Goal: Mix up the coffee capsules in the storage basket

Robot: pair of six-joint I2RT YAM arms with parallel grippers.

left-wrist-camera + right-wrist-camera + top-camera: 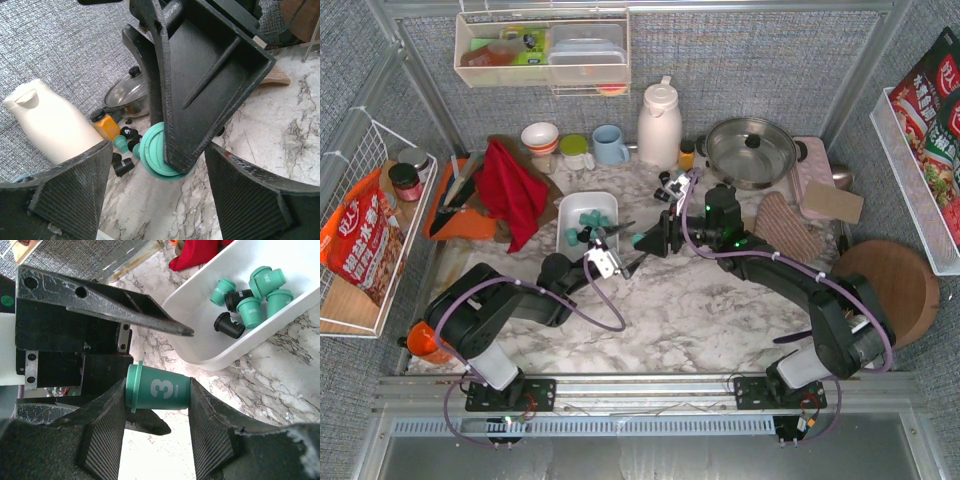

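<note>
My right gripper (645,242) is shut on a teal coffee capsule (165,388) marked "3", held sideways just right of the white storage basket (590,197) and above the marble. My left gripper (159,150) is open, with one finger (145,320) on each side of that capsule (152,160); neither visibly touches it. Several teal and black capsules (250,310) lie in the basket (210,347). More loose capsules (670,185) sit on the table near the thermos.
A white thermos (659,125), a small orange bottle (687,155) and a lidded pan (750,150) stand behind. A red cloth (512,190) is left of the basket and mugs are behind it. A pot holder (780,225) and a round wooden board (890,285) lie to the right.
</note>
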